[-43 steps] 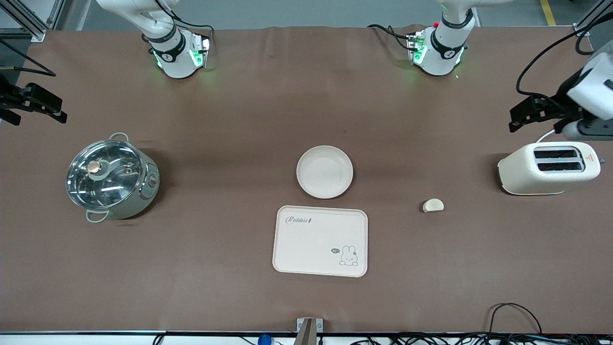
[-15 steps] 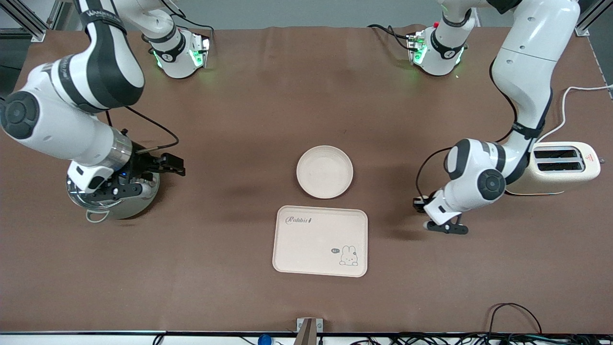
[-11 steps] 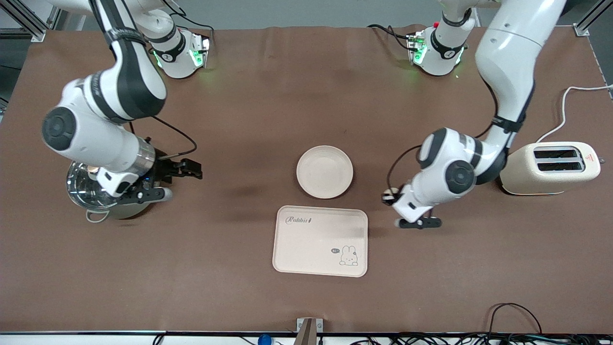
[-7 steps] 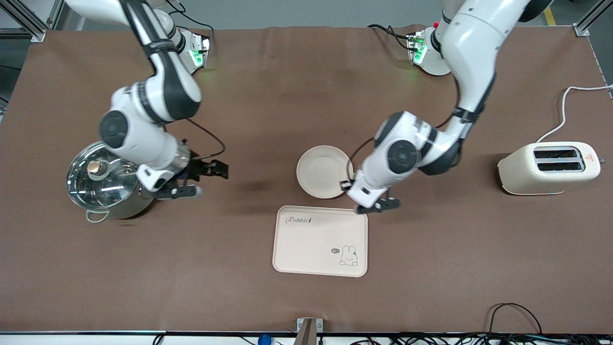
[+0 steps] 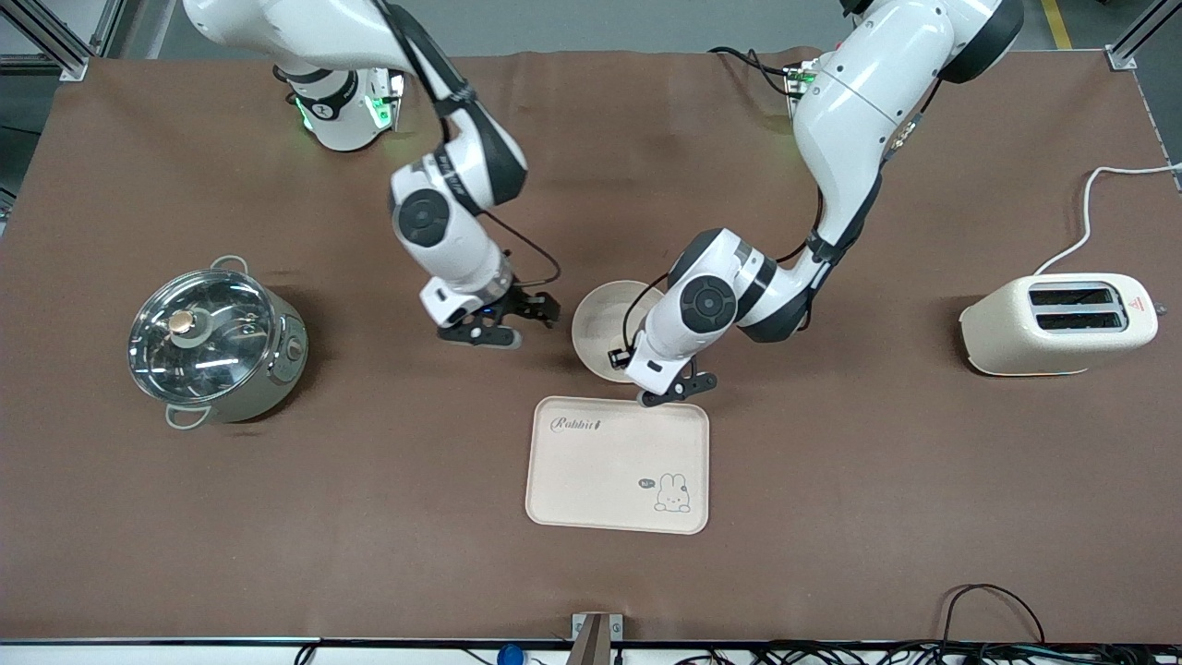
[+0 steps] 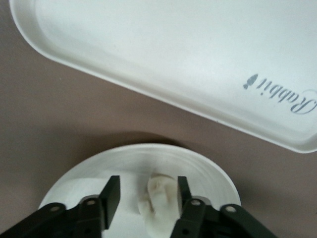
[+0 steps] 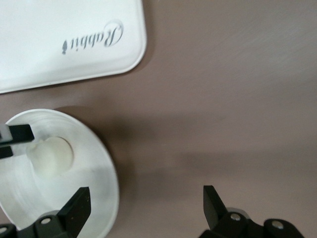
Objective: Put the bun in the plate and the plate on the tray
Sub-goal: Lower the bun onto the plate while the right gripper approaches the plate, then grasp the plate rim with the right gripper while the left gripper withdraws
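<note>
Brown matting covers the desk [image 5: 831, 517] where two Franka arms work. At its middle sits the plate [image 5: 596, 319], the landmark for all else. Over the plate hangs the left gripper [image 6: 147, 198], its jaws a little apart, with the bun [image 6: 161, 198] between them and against one finger; the left wrist view cannot settle whether the bun rests on the dish. Just beside the plate, toward the right arm's end, the right gripper [image 5: 503, 323] hovers over bare matting, jaws wide apart. Nearer the front camera than the plate lies the tray [image 5: 617, 465], close but not touching. A lidded pot [image 5: 214, 340] and a toaster [image 5: 1058, 324] stand well away from the plate, toward the right arm's and left arm's ends respectively.
</note>
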### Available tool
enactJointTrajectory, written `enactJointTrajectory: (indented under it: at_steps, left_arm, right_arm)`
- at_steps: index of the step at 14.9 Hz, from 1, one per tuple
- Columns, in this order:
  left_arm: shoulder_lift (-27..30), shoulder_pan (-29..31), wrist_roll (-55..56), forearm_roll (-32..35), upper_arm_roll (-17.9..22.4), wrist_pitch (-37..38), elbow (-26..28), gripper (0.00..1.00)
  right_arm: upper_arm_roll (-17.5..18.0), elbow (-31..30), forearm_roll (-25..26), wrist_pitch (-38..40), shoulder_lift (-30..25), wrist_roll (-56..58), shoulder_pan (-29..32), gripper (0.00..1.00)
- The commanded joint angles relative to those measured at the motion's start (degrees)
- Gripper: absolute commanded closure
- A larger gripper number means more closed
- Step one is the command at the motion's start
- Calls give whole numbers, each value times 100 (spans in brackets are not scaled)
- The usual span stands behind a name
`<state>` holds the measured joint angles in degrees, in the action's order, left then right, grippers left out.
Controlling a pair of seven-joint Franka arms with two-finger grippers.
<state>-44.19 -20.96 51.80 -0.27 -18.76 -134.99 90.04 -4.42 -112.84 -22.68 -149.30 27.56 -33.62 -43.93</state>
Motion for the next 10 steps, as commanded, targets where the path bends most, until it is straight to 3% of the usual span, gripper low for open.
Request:
enactJointTrajectory:
  at_steps: [1, 5, 7, 9, 10]
  left_arm:
    - [139, 66, -47, 10, 47, 165, -57, 0]
    - [910, 618, -1026, 1001, 65, 1437, -75, 0]
    - [1298, 1100, -2308, 1029, 74, 1843, -84, 0]
    - [1605, 1759, -3233, 1029, 30, 1862, -84, 0]
    - [1764, 1989, -3533, 1038, 30, 1871, -92, 0]
  right_arm:
    - [-76, 445, -630, -459, 748, -57, -335, 3]
    - [-76, 816, -641, -460, 1119, -13, -353, 34]
    - [-76, 834, -632, -460, 1129, -4, -362, 68]
    - [-76, 834, -632, -477, 1120, 5, -388, 86]
    - [-76, 842, -623, -477, 1120, 14, -397, 90]
